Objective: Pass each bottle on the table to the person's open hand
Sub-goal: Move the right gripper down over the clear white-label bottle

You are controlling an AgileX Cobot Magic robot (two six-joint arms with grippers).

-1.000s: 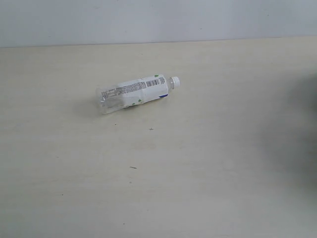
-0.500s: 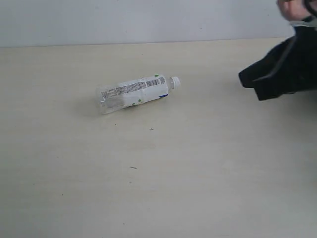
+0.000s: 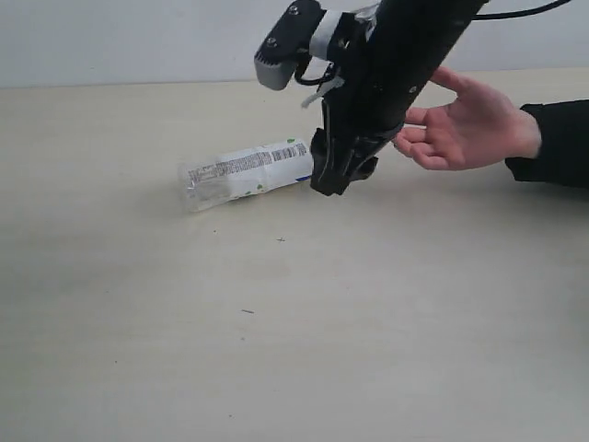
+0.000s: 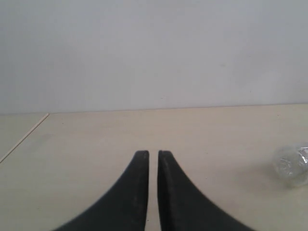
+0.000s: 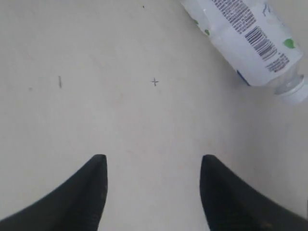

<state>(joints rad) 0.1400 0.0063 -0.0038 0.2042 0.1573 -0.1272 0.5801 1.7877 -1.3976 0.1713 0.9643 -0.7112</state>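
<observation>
One clear bottle with a white printed label (image 3: 241, 173) lies on its side on the beige table (image 3: 276, 350); the arm hides its cap end in the exterior view. In the right wrist view the bottle (image 5: 243, 36) lies ahead of the fingers, off to one side. My right gripper (image 3: 339, 180) hangs open well above the table, right beside the bottle's cap end, with nothing between its fingers (image 5: 154, 166). The person's open hand (image 3: 465, 124), palm up with a black sleeve, waits at the right behind the arm. My left gripper (image 4: 153, 153) is shut and empty, with the bottle's base (image 4: 291, 166) far off to its side.
A grey wall (image 3: 138, 37) runs behind the table. A few tiny dark specks (image 3: 247, 311) mark the tabletop. The table's edge (image 4: 24, 137) shows in the left wrist view.
My right arm has swung in from the upper right and come down beside the bottle's cap. The person's hand has reached in at the right and opened palm up. The bottle has not moved.
</observation>
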